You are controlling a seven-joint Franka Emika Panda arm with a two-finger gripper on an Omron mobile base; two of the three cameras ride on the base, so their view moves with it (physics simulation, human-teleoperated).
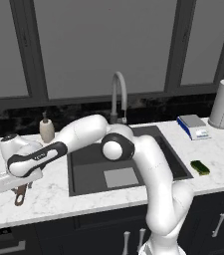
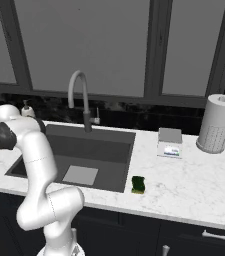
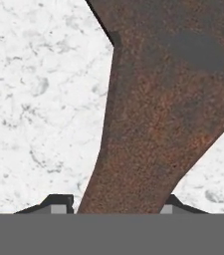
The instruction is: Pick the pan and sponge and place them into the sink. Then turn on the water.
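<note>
Gripper (image 3: pixel 117 205) jaws snug either side of pan (image 3: pixel 153 124) handle, prob gripped; lift straight, keep level, swing to sink (image 1: pixel 83 164).

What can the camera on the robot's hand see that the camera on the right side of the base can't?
Hand view: the pan, its rusty brown handle up close, running between the two dark fingertips of the gripper.

Right base view: the sink, the faucet, the green sponge, a paper towel roll and a small scale.

Both: the white marble counter.
</note>
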